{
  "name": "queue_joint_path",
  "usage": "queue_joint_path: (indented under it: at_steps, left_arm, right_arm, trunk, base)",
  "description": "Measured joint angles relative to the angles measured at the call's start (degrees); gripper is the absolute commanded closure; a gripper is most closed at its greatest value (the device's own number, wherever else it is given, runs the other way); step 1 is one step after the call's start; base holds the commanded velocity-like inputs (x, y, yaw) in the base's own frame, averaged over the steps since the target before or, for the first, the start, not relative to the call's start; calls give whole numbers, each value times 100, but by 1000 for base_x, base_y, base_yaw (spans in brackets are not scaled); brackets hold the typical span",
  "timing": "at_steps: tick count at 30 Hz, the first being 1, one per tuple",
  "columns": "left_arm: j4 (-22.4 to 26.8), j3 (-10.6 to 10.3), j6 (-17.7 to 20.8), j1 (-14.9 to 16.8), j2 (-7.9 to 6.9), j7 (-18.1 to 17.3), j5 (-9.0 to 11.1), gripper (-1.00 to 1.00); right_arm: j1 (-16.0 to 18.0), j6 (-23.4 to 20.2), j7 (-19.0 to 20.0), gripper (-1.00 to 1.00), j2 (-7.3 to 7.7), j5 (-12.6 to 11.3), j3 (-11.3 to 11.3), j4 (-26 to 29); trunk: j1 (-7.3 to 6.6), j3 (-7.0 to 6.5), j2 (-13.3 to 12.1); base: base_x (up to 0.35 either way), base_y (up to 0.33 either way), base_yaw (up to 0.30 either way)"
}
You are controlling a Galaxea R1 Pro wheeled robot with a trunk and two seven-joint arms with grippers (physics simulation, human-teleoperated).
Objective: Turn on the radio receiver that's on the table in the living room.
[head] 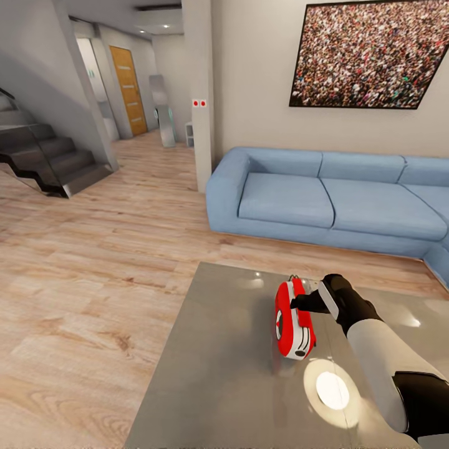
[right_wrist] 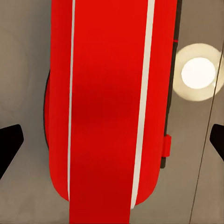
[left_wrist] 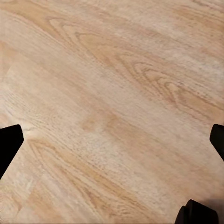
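1. The small bright red radio receiver with white trim (head: pixel 294 319) is standing on the glossy grey table (head: pixel 206 374), lower right of the head view.
2. The right hand (head: pixel 304 303) is sitting spread, fingers either side of the radio.
3. The left hand (left_wrist: pixel 112 140) is hanging released over the light wood floor (left_wrist: pixel 112 93).

A blue sofa (head: pixel 330 199) sits under a crowd photo (head: pixel 368 53); stairs (head: pixel 47 156) beside perhaps a wooden door (head: pixel 129 90).

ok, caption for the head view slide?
Right gripper at the red radio receiver on the glossy grey table, blue sofa behind.
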State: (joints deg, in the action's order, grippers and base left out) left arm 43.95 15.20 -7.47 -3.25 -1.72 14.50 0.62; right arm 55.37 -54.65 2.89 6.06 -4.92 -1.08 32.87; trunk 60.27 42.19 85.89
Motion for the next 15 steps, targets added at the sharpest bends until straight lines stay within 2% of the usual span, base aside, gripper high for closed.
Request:
queue_joint_path:
  at_steps: [15]
  left_arm:
    - [0,0,0,0,5,1,0,-100]
  right_arm:
    - [0,-1,-1,-100,0,0,-4,0]
  trunk:
    - [0,128,0]
  base:
    - [0,0,0]
